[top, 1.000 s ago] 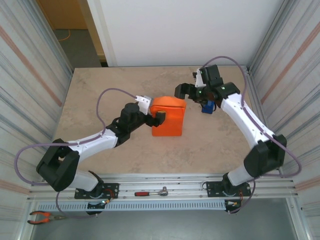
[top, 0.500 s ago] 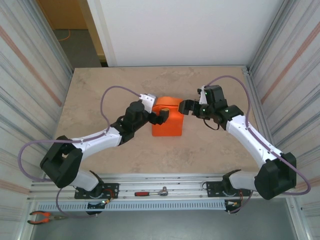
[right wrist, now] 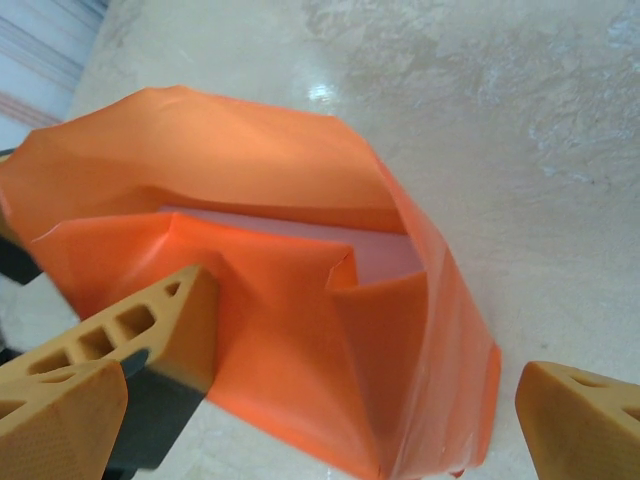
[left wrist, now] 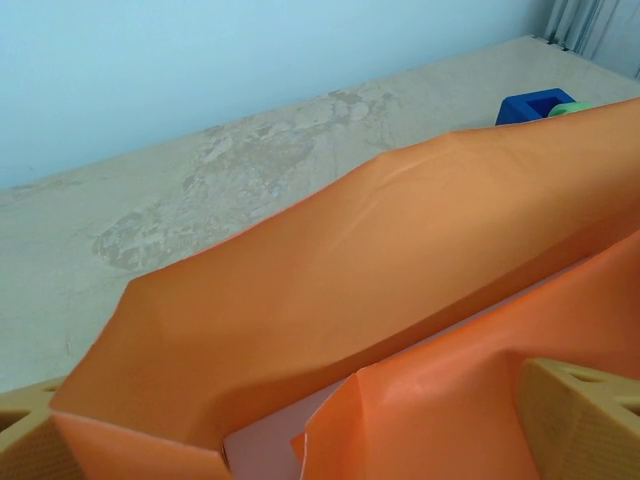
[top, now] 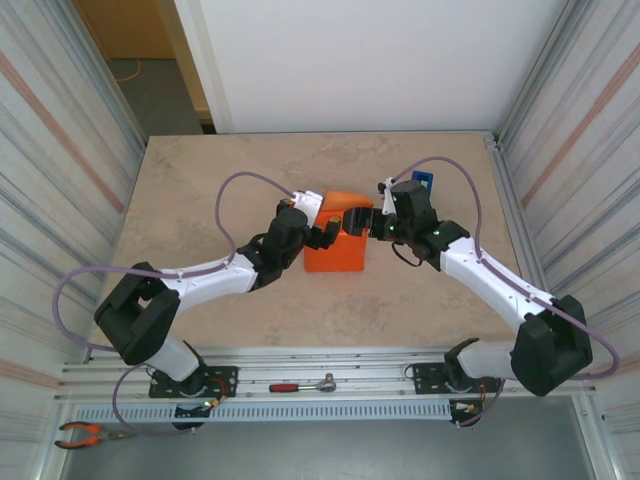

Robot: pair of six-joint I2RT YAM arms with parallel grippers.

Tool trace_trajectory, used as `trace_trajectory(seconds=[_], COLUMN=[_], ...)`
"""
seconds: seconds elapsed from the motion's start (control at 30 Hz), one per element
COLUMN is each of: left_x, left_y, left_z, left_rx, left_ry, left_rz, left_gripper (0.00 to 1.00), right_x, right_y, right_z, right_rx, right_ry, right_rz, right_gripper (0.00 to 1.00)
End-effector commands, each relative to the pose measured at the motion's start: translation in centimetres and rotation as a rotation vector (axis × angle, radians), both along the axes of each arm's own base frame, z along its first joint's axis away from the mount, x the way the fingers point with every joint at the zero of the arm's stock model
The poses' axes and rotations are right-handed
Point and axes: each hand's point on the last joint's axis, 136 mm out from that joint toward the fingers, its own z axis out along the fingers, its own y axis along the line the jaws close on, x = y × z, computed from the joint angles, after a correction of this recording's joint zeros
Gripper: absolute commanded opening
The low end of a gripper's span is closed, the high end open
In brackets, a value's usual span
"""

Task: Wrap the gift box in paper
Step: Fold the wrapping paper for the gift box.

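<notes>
We found the gift box [top: 335, 252] at about the middle of the table [top: 200, 180], sheathed along its body in the orange paper [left wrist: 330, 270]. The end facing up was unsealed. In the right wrist view, white box [right wrist: 385, 255] showed inside a mouth of loose, partly tucked flaps.

The left gripper [top: 325, 236] and right gripper [top: 366, 222] stood at the box's upper corners. Both were spread wide and grasped nothing, with their tan fingers [right wrist: 120, 340] flanking the paper.

A blue tape dispenser [top: 423, 184] stood just beyond the right gripper, toward the far right corner.

In our judgement the end fold was the step in hand. The next move called for pressing the raised upper flap flat against the box end. One gripper would need to hold it there before tape was fetched.
</notes>
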Motion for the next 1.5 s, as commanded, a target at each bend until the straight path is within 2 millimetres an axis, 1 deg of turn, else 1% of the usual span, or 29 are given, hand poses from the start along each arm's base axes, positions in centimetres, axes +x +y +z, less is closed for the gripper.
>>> trace_trajectory(seconds=[0.0, 0.07, 0.17, 0.27, 0.33, 0.43, 0.53, 0.67, 0.77, 0.87, 1.03, 1.2, 1.23, 1.33, 1.47], left_x=[0.0, -0.1, -0.2, -0.3, -0.3, -0.3, -0.2, -0.7, -1.2, -2.0, -2.6, -2.1, -1.8, -1.0, 0.0], left_y=[1.1, 1.1, 1.2, 1.3, 1.3, 1.6, 2.6, 4.1, 4.7, 4.1, 3.0, 2.1, 2.1, 1.8, 1.4], left_z=[-1.3, -1.4, -1.5, -1.3, -0.9, 0.7, 2.7, 5.6, 6.7, 6.7, 5.2, 3.4, 3.0, 2.4, 2.0], left_rx=[0.068, 0.066, 0.065, 0.061, 0.053, 0.016, -0.092, -0.244, -0.305, -0.313, -0.298, -0.244, -0.233, -0.212, -0.176], left_ry=[0.011, 0.013, 0.016, 0.012, 0.007, -0.009, 0.017, 0.011, 0.014, 0.027, 0.051, 0.052, 0.056, 0.048, 0.037], left_rz=[0.045, 0.045, 0.047, 0.051, 0.050, 0.052, 0.058, 0.057, 0.038, -0.018, -0.054, -0.050, -0.038, -0.020, -0.010], left_gripper=[0.98, 0.98, 0.97, 0.97, 0.97, 0.98, 0.99, 0.99, 0.99, 0.99, 0.99, 0.97, 0.96, 0.90, 0.75], right_x=[2.3, 2.9, 3.5, 3.4, 3.0, 2.4, 1.8, 1.5, 1.3, 1.2, 1.0, 1.0, 1.0, 0.8, 0.8], right_y=[0.0, -0.2, -0.5, -0.7, -1.0, -1.3, -1.6, -1.5, -1.5, -1.4, -1.5, -1.4, -1.3, -1.4, -1.3], right_z=[0.7, -0.1, -1.5, -3.0, -4.0, -5.1, -5.8, -6.2, -6.3, -6.4, -6.7, -6.9, -7.0, -7.2, -7.3], right_rx=[-0.009, -0.025, -0.046, -0.065, -0.076, -0.086, -0.091, -0.094, -0.096, -0.100, -0.100, -0.098, -0.099, -0.100, -0.101], right_ry=[-0.065, -0.060, -0.046, -0.019, 0.001, 0.028, 0.048, 0.059, 0.064, 0.068, 0.082, 0.088, 0.090, 0.093, 0.096], right_rz=[-0.058, -0.088, -0.113, -0.124, -0.127, -0.133, -0.135, -0.130, -0.127, -0.124, -0.124, -0.121, -0.119, -0.118, -0.116], right_gripper=[0.99, 1.00, 0.97, 0.94, 0.92, 0.91, 0.90, 0.90, 0.90, 0.90, 0.90, 0.90, 0.90, 0.90, 0.90])
